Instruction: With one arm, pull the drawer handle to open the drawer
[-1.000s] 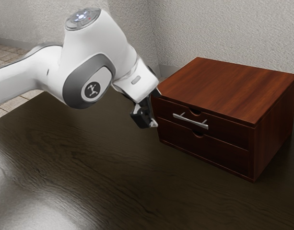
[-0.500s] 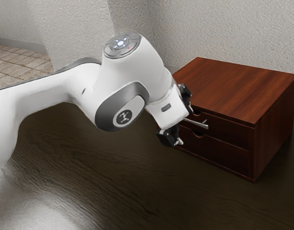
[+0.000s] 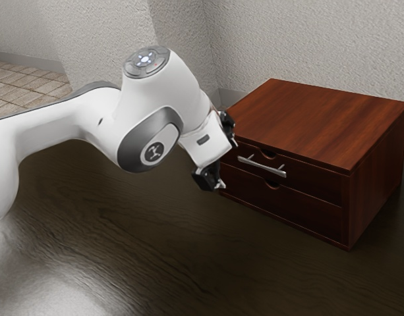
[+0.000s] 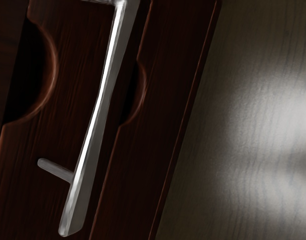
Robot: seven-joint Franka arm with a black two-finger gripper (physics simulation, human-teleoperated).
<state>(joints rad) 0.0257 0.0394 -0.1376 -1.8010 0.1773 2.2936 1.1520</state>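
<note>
Your black two-finger hand (image 3: 209,180) hangs by the front corner of the dark red wooden two-drawer cabinet (image 3: 320,118) on the dark wood bench (image 3: 122,263). Can't tell if it's wide or narrow. The slim brushed-metal bar handle (image 3: 261,166) sits on the upper drawer (image 3: 307,176), which looks closed. The bar's probably stiff and slick, so I'd grab it mid-bar and pull straight out.

Tally is reading: one wooden cabinet (image 3: 314,125) sitting on one dark table (image 3: 155,263). Cabinet is carrying two drawers, upper drawer (image 3: 307,174) and lower drawer (image 3: 287,205), each showing one half-round cutout (image 3: 268,155), two in all. One metal handle (image 3: 261,166) is showing, plus one arm (image 3: 89,131) and one gripper (image 3: 210,180).
</note>
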